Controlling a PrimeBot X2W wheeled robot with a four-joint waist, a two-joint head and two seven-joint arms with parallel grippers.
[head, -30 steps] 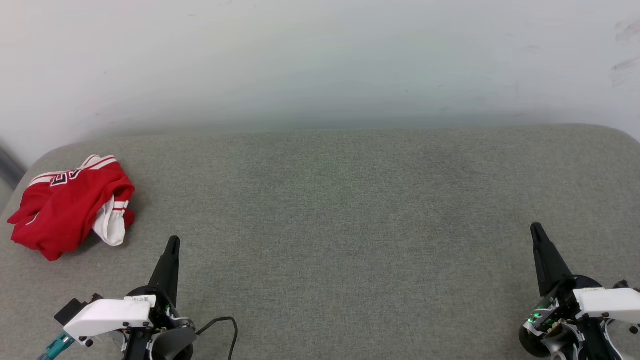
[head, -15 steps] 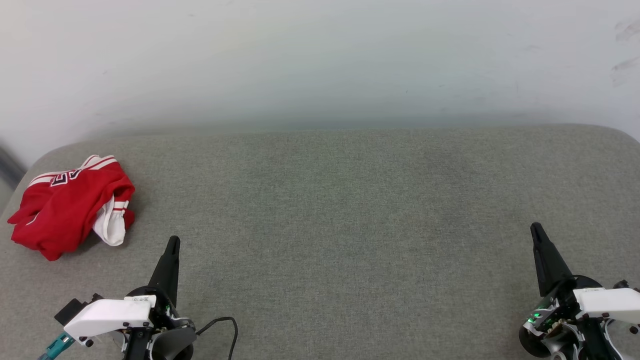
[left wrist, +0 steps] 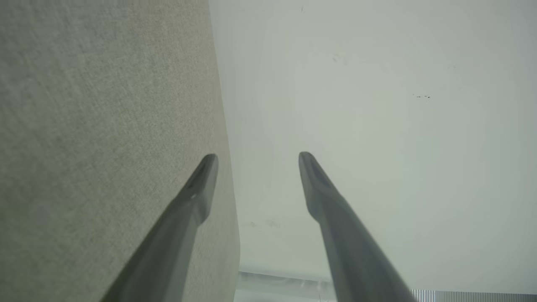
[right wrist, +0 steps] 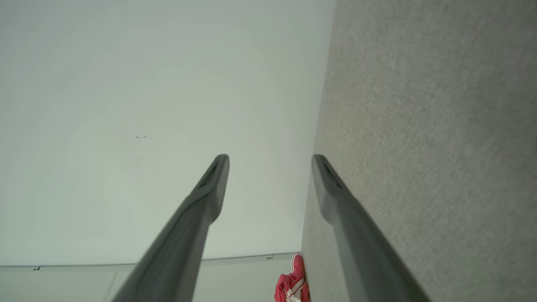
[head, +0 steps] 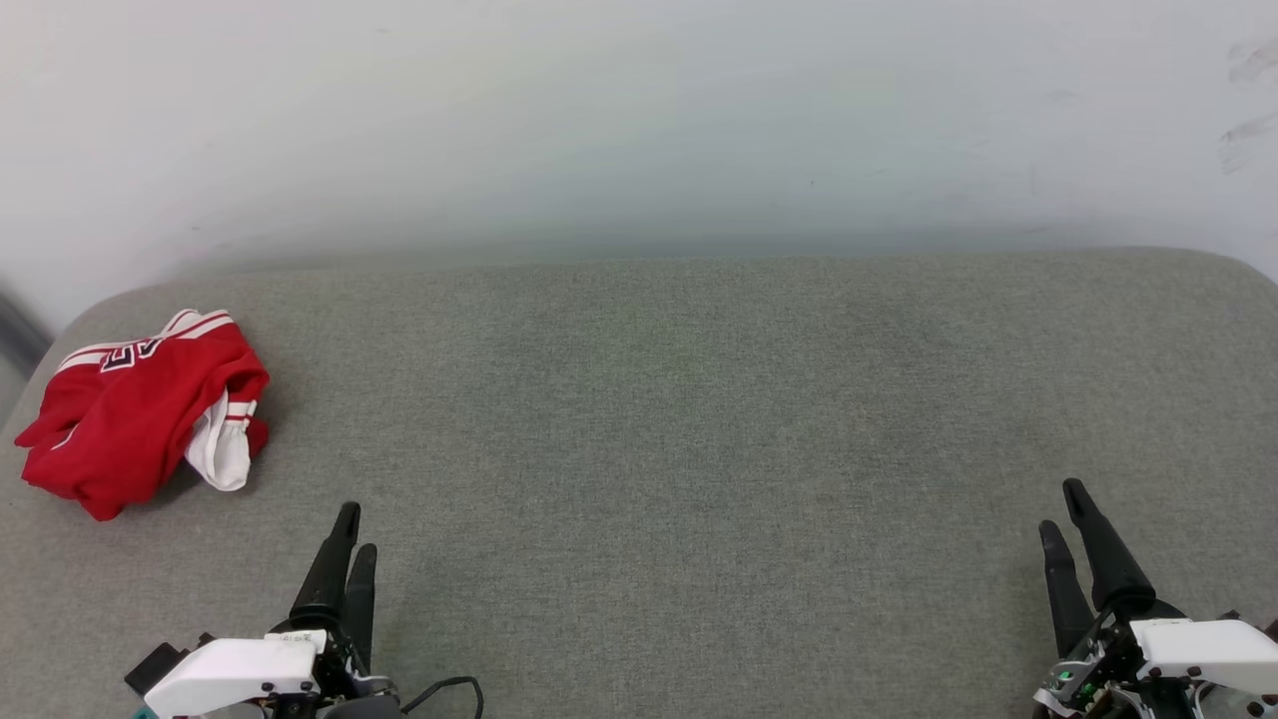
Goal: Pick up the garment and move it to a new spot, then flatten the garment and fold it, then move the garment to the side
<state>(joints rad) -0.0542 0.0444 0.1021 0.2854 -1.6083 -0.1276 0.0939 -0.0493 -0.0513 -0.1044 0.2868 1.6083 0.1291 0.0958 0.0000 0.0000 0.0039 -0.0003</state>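
Head view: the garment [head: 140, 409] lies crumpled at the left edge of the frame on the grey fabric surface [head: 699, 419], with a white sleeve at its lower right. The left gripper [head: 356, 529], lower left, and the right gripper [head: 1058, 506], lower right, each hold their 2 fingers parted and empty, well apart from the garment. Right wrist view: the garment shows at bottom centre.

A grey fabric-covered tabletop [head: 699, 399] with rounded far corners meets a pale, evenly lit wall [head: 639, 120], faintly scuffed.
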